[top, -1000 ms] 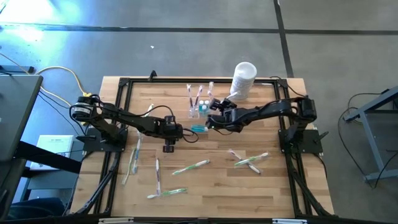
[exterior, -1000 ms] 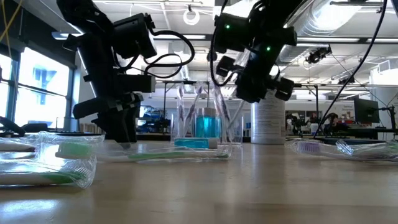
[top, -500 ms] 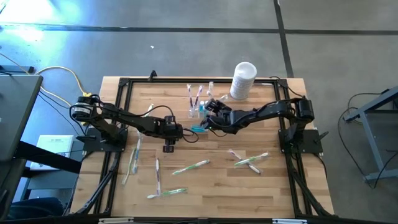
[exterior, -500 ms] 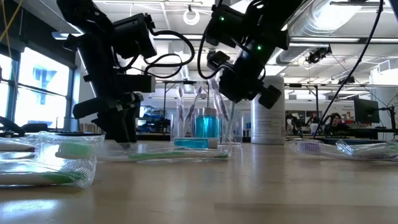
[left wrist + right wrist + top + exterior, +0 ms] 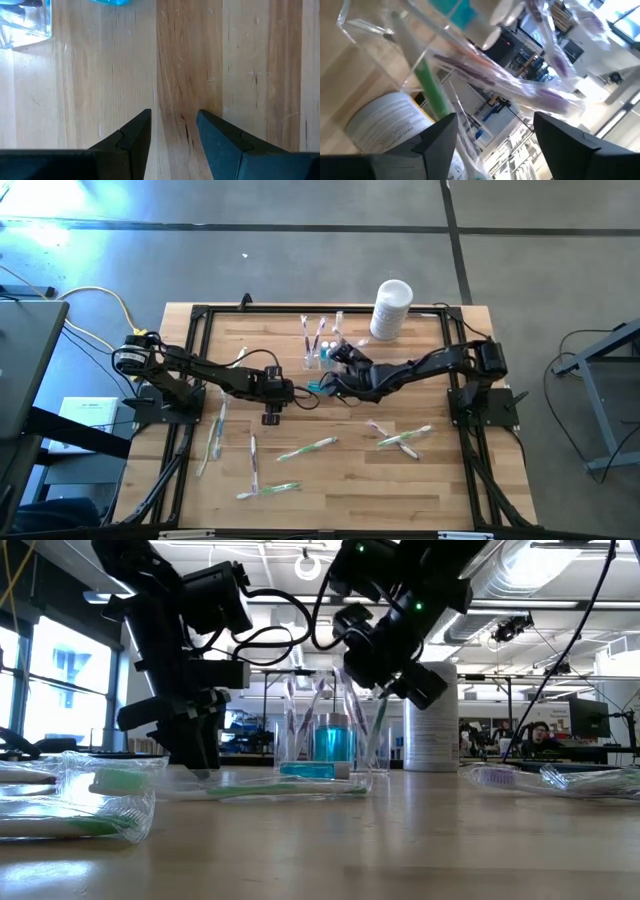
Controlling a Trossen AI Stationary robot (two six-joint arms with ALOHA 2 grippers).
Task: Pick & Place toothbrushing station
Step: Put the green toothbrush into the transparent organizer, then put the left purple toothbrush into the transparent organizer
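Note:
The toothbrushing station is a clear plastic holder standing on its base at the table's far middle. Wrapped toothbrushes and a blue tube stick up out of it. A green toothbrush leans in it. My right gripper hangs open just to the right of the station's top, above the table, with nothing between its fingers. My left gripper points down at bare wood left of a blue piece, open and holding nothing.
A white cylindrical container stands at the far edge, right of the station. Several wrapped toothbrushes lie on the near half of the table. A black frame runs around the tabletop.
My right gripper has moved a little toward the table's left, closer to the station's top. It has risen slightly, rolled about its own axis and opened. The green toothbrush now leans in the station, apart from the fingers.

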